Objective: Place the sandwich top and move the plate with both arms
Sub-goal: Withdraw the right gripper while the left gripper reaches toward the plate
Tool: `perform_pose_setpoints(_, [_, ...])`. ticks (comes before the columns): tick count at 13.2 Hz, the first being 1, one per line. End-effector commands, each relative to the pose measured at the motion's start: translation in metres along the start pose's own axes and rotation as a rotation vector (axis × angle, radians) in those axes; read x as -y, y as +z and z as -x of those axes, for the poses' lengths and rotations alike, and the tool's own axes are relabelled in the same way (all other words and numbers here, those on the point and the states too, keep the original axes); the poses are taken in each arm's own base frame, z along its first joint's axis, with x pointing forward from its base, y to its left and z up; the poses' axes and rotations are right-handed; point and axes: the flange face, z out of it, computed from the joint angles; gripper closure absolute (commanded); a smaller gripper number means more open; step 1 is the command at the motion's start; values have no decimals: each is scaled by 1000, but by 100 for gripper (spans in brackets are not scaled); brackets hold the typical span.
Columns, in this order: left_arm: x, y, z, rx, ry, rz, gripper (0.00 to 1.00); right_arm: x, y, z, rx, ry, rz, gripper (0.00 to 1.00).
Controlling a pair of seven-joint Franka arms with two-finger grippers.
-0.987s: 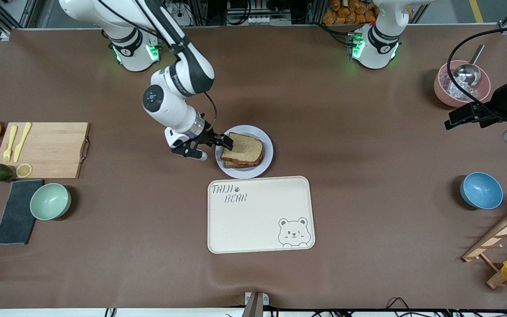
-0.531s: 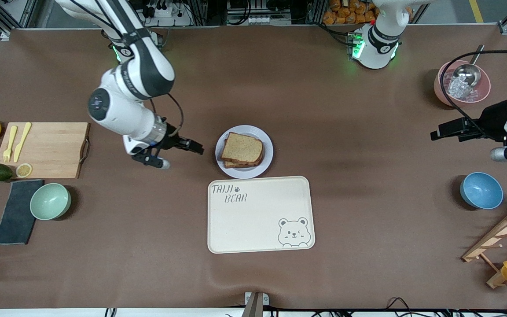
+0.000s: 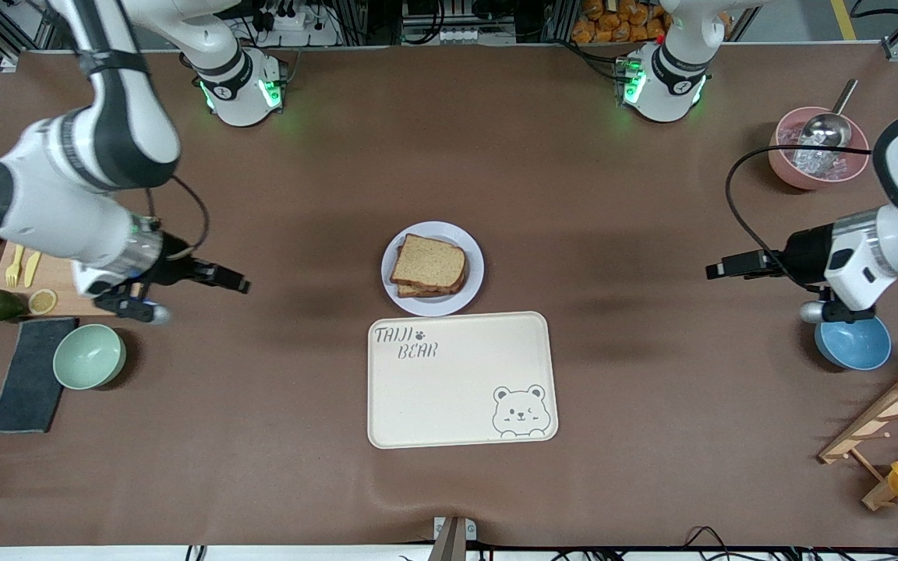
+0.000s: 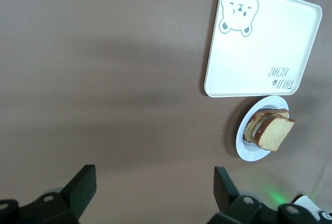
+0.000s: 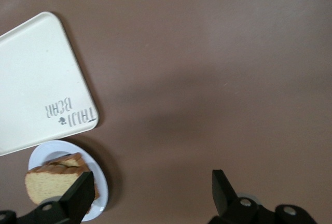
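Front view: sandwich top (image 3: 427, 262) on plate (image 3: 471, 253); left gripper (image 3: 718, 269) and right gripper (image 3: 237, 283) well apart, fingers wide open, empty.

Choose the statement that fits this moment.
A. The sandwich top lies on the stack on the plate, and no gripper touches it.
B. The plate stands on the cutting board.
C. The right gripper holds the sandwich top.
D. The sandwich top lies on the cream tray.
A: the sandwich top rests on the stack on the plate, while the right gripper and the left gripper are both away from it with fingers open.
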Motion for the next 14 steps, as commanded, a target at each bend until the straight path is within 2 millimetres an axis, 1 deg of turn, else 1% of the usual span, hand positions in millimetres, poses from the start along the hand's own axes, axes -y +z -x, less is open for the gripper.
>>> perform_pose_setpoints(1, [-3,23,4,13,-18,94,0,-39,-26,-18,-29,-90,18,0])
perform_pose_setpoints(2, [0,32,3,10,-46,139,0,-55,-37,-22,-38,-127,54,0])
perform_pose_setpoints(3, [-2,40,2,8,-50,159,0,-63,-53,-26,-41,-149,82,0])
perform_pose_setpoints(4, [-4,52,0,23,-56,172,0,-62,-75,-28,-32,-164,107,0])
perform_pose_setpoints(5, [-4,60,-2,36,-71,203,0,-60,-103,-27,-19,-178,144,0])
perform_pose_setpoints(6, [-3,68,-4,47,-81,221,0,-54,-135,-24,-9,-196,185,0])
perform_pose_setpoints(7, [-2,73,-6,49,-72,225,0,-48,-161,-16,12,-201,207,0])
perform_pose_setpoints(8, [-2,81,-7,58,-44,228,0,-46,-179,-9,34,-199,211,0])
perform_pose_setpoints(9, [2,92,-10,68,-21,247,0,-48,-188,-6,36,-198,225,0])
perform_pose_setpoints(10, [5,101,-11,75,-8,285,0,-56,-191,-7,36,-187,249,0])
perform_pose_setpoints(12, [13,126,-10,82,18,374,0,-56,-218,10,-6,-194,279,0])
perform_pose_setpoints(13, [15,132,-12,80,37,395,0,-58,-229,18,-22,-198,305,0])
perform_pose_setpoints(14, [18,139,-13,85,36,398,0,-62,-229,24,-14,-223,308,0])
